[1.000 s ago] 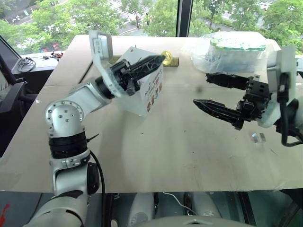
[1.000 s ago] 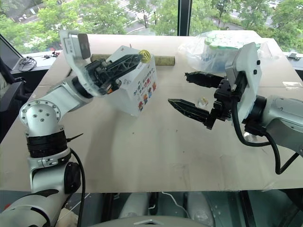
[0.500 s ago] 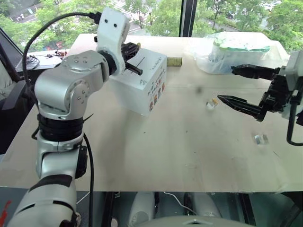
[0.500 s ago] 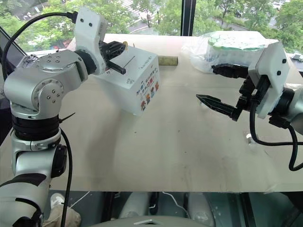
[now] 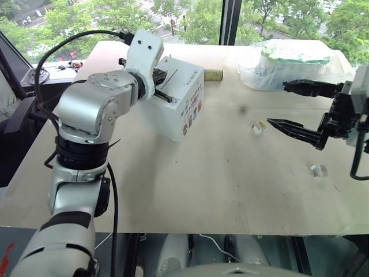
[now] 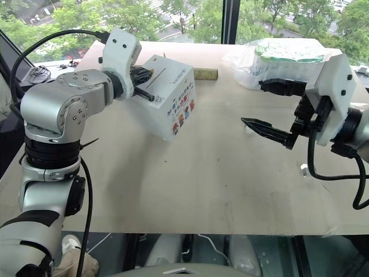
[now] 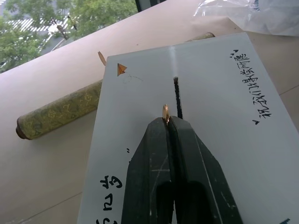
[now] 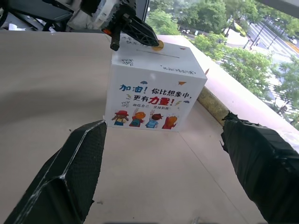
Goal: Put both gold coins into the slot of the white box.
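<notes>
Tabletop [image 5: 219, 190] of pale wood carried a white box [image 5: 179, 107]. Right gripper [image 5: 294, 107] hovered with jaws wide apart and empty, well apart from the box. Farther back, left gripper [image 7: 168, 120] pinched a gold coin [image 7: 165, 113] edge-on in closed jaws, just beside the slot [image 7: 178, 95] on the box's top face.

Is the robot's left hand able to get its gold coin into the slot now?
Probably yes. The left hand pinches the gold coin on edge right beside the slot on top of the white box; nothing blocks the slit. It looks slightly to one side, so a small nudge seems needed.
</notes>
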Controlling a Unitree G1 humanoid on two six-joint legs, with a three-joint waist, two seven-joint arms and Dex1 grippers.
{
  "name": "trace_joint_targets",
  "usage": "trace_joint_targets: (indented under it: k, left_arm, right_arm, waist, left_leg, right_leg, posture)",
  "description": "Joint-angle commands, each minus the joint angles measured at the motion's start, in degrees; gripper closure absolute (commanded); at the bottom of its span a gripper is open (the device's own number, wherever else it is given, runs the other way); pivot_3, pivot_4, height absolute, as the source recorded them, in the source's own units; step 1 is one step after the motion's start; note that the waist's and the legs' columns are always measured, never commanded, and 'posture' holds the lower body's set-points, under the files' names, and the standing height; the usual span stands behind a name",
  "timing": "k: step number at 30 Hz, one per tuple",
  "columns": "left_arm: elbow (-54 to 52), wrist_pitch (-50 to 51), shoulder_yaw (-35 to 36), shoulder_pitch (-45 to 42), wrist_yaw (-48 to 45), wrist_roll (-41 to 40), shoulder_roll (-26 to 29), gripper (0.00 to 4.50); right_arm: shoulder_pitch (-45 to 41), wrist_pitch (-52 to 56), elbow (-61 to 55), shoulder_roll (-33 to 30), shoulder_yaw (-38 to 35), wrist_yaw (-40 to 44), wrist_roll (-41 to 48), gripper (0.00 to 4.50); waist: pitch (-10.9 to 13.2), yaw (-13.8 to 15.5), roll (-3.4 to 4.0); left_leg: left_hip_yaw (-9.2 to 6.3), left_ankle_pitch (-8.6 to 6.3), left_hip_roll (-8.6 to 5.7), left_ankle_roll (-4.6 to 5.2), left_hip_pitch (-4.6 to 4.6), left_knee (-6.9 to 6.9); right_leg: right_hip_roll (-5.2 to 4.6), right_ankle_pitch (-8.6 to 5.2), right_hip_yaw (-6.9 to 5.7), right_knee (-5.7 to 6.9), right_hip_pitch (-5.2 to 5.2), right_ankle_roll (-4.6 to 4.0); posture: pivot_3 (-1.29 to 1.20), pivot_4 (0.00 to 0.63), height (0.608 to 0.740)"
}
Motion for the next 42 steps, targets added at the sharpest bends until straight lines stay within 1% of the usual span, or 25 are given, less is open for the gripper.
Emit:
trace_joint_targets:
  k: [1,7,15,18,19,20,22,24,25,27,28,30,32,34,35,36,39,40,41,42]
  left_arm:
    - [-2.09,2.51,1.66,-0.02,-0.43,0.08,-1.20,4.50]
    - [-2.45,6.77,4.17,-0.43,0.42,0.39,-4.40,4.50]
    - [-1.96,6.91,4.24,-0.10,0.53,2.69,-4.44,4.50]
    - [-2.71,6.28,4.41,0.05,0.41,3.11,-4.47,3.65]
    - [-3.11,6.04,4.57,0.09,0.32,3.20,-4.51,3.07]
    - [-3.36,5.87,4.69,0.12,0.26,3.27,-4.55,2.72]
    - [-5.09,4.78,6.06,0.19,-1.86,1.42,-4.86,1.74]
    - [-7.23,2.52,7.27,0.84,-4.85,-0.68,-4.86,1.74]
    - [-9.35,-0.87,6.91,2.14,-8.62,-2.10,-3.66,1.74]
    - [-13.32,-8.43,11.25,7.52,-19.37,-9.99,-4.88,1.74]
    - [-14.60,-12.74,12.76,10.48,-22.88,-11.76,-5.27,1.74]
    - [-16.21,-13.24,14.58,14.57,-27.49,-16.40,-4.51,1.74]
    - [-18.64,-15.00,14.14,19.61,-33.70,-19.69,-1.96,1.74]
    - [-19.28,-15.15,13.98,22.17,-37.39,-22.85,-0.19,1.74]
    - [-19.15,-15.60,14.20,23.29,-38.90,-24.02,0.48,1.74]
    - [-19.11,-16.01,14.12,24.26,-40.38,-24.84,1.29,1.74]
    - [-19.41,-19.58,12.53,26.52,-42.79,-23.29,3.56,1.74]
    - [-19.56,-20.32,12.24,27.18,-43.04,-23.09,4.05,1.71]
    - [-19.67,-20.62,12.07,27.53,-42.89,-23.24,4.27,1.71]
    - [-19.75,-20.88,12.00,27.72,-42.64,-23.34,4.41,1.71]
  right_arm:
    - [-0.20,-0.65,-1.21,0.26,-3.27,0.70,1.69,0.25]
    - [0.59,-0.37,-1.35,-0.03,-3.77,1.46,1.54,0.25]
    - [1.34,-0.61,-1.74,-0.08,-3.60,1.43,0.94,0.25]
    - [1.50,-0.55,-1.79,-0.05,-3.63,1.24,0.90,0.18]
    - [1.53,-0.47,-1.80,-0.03,-3.64,1.13,0.91,0.18]
    - [1.55,-0.42,-1.81,-0.03,-3.65,1.06,0.93,0.18]
    - [1.65,0.26,-2.06,-0.15,-2.75,0.01,0.28,0.18]
    - [1.33,1.70,-2.22,0.25,-1.60,-2.01,0.65,0.18]
    - [0.57,3.91,-1.47,0.63,-0.14,-4.70,0.99,0.18]
    - [-0.95,7.85,1.15,2.54,5.06,-11.03,-2.54,0.18]
    - [-1.45,8.54,2.14,3.97,7.23,-13.43,-4.53,0.18]
    - [-2.45,9.44,3.85,7.01,10.14,-16.05,-6.66,0.18]
    - [-4.69,10.04,9.01,9.81,15.88,-18.54,-12.81,0.18]
    - [-6.49,9.55,12.92,12.21,19.20,-19.75,-17.13,0.18]
    - [-7.79,9.39,16.32,14.74,20.15,-20.62,-18.42,0.18]
    - [-8.76,8.98,19.34,16.70,21.07,-20.91,-19.81,0.18]
    - [-10.58,6.84,25.54,20.22,22.83,-20.16,-24.24,0.18]
    - [-11.38,5.48,28.47,21.67,23.45,-20.19,-26.09,0.71]
    - [-11.91,4.47,30.66,22.74,23.86,-20.18,-27.58,1.05]
    - [-12.29,3.44,32.66,23.78,24.48,-20.10,-29.03,1.55]
  waist:
    - [0.00,0.00,0.00]
    - [0.00,0.01,0.00]
    - [0.00,-0.02,0.00]
    - [0.00,-0.02,0.00]
    - [0.00,-0.02,0.00]
    - [0.00,-0.02,0.00]
    - [0.00,-0.03,0.00]
    - [0.00,-0.02,0.00]
    - [0.00,-0.03,0.00]
    - [-0.01,-0.32,0.00]
    - [-0.02,-0.57,0.01]
    - [-0.02,-0.94,0.01]
    - [-0.01,-1.32,0.03]
    - [-0.01,-1.46,0.03]
    - [-0.01,-1.46,0.03]
    - [-0.01,-1.46,0.02]
    - [-0.01,-1.41,0.03]
    - [-0.01,-1.19,0.03]
    - [-0.01,-1.12,0.02]
    - [-0.01,-1.15,0.02]
  left_leg:
    - [0.00,0.00,0.00,0.00,0.01,0.02]
    - [0.00,0.00,-0.01,0.00,0.01,0.09]
    - [-0.01,0.00,-0.01,0.00,0.02,0.11]
    - [-0.02,0.00,-0.01,0.00,0.04,0.14]
    - [-0.01,0.00,-0.01,0.00,0.04,0.16]
    - [-0.01,0.00,-0.01,0.00,0.04,0.16]
    - [-0.01,0.00,-0.01,0.00,0.04,0.18]
    - [-0.01,0.00,-0.01,0.00,0.03,0.19]
    - [-0.01,0.00,0.00,0.00,0.02,0.19]
    - [0.03,0.00,0.01,0.00,0.07,0.19]
    - [0.03,0.00,0.02,-0.01,0.08,0.19]
    - [0.07,0.01,0.01,-0.02,0.13,0.19]
    - [0.05,0.01,0.00,-0.02,0.11,0.24]
    - [0.05,0.01,0.00,-0.02,0.12,0.27]
    - [0.05,0.01,-0.01,-0.02,0.13,0.29]
    - [0.06,0.01,-0.02,-0.01,0.11,0.34]
    - [0.06,0.00,-0.03,0.00,0.13,0.43]
    - [0.05,0.00,-0.03,0.00,0.12,0.43]
    - [0.03,0.00,-0.03,0.00,0.10,0.44]
    - [0.02,0.00,-0.03,0.01,0.10,0.45]
  right_leg:
    - [0.00,0.00,0.00,0.03,0.00,0.00]
    - [-0.01,0.00,0.00,0.07,0.03,0.00]
    - [-0.01,0.00,0.01,0.16,0.01,0.00]
    - [-0.01,0.00,0.01,0.21,0.01,0.00]
    - [-0.01,0.00,0.01,0.23,0.01,0.00]
    - [-0.01,0.00,0.01,0.24,0.01,0.00]
    - [-0.01,0.00,0.01,0.25,0.01,0.00]
    - [-0.03,0.00,0.00,0.26,0.01,0.00]
    - [-0.03,0.00,0.00,0.26,0.01,0.00]
    - [-0.18,0.00,0.05,0.26,0.01,0.00]
    - [-0.28,0.00,0.05,0.29,0.01,-0.01]
    - [-0.36,-0.01,0.04,0.32,0.00,-0.02]
    - [-0.35,-0.01,0.02,0.44,-0.04,-0.02]
    - [-0.30,-0.01,0.05,0.49,-0.05,-0.02]
    - [-0.27,-0.01,0.05,0.50,-0.06,-0.02]
    - [-0.18,-0.01,0.06,0.55,-0.06,-0.02]
    - [0.00,-0.01,0.11,0.64,-0.04,-0.02]
    - [0.01,-0.01,0.09,0.65,-0.05,-0.02]
    - [0.01,-0.01,0.07,0.66,-0.05,-0.02]
    - [0.02,-0.01,0.08,0.65,-0.05,-0.02]
  posture:
    - [0.00,0.150,0.740]
    - [0.00,0.150,0.740]
    - [0.00,0.150,0.740]
    - [0.00,0.150,0.740]
    - [0.00,0.150,0.740]
    - [0.00,0.150,0.740]
    - [0.00,0.150,0.740]
    - [0.00,0.150,0.740]
    - [0.00,0.150,0.740]
    - [0.00,0.150,0.740]
    - [0.00,0.150,0.740]
    - [0.00,0.150,0.740]
    - [0.00,0.150,0.740]
    - [0.00,0.150,0.740]
    - [0.00,0.150,0.740]
    - [0.00,0.150,0.740]
    - [0.00,0.150,0.740]
    - [0.00,0.150,0.740]
    - [0.00,0.150,0.740]
    - [0.00,0.150,0.740]
